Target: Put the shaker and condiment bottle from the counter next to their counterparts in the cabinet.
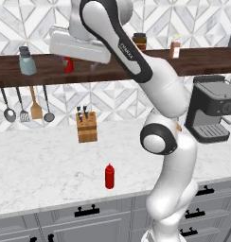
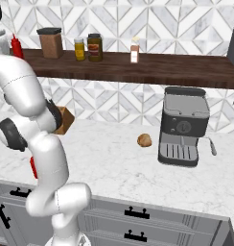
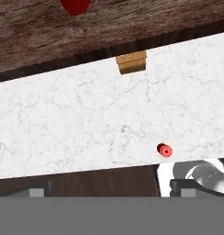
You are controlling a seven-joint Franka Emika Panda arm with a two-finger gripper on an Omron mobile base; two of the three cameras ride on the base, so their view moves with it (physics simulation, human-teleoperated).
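The small red squeeze condiment bottle with its pointed nozzle (image 1: 109,176) stands upright on the broad white marble counter (image 1: 46,165), at about five o'clock from the light wooden knife block (image 1: 86,126) holding dark-handled knives. On the long dark brown wooden shelf board (image 1: 202,61) stand a pale blue-grey shaker with grey cap (image 1: 27,61) and a matching red bottle (image 1: 68,64); their contents cannot be made out. The arm's hand is raised at shelf height; whether its claw is wide or narrow cannot be told.

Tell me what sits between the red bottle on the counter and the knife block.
Nothing: in the left base view, bare marble counter runs from the red bottle back to the knife block. The hand view shows the same bare stretch.
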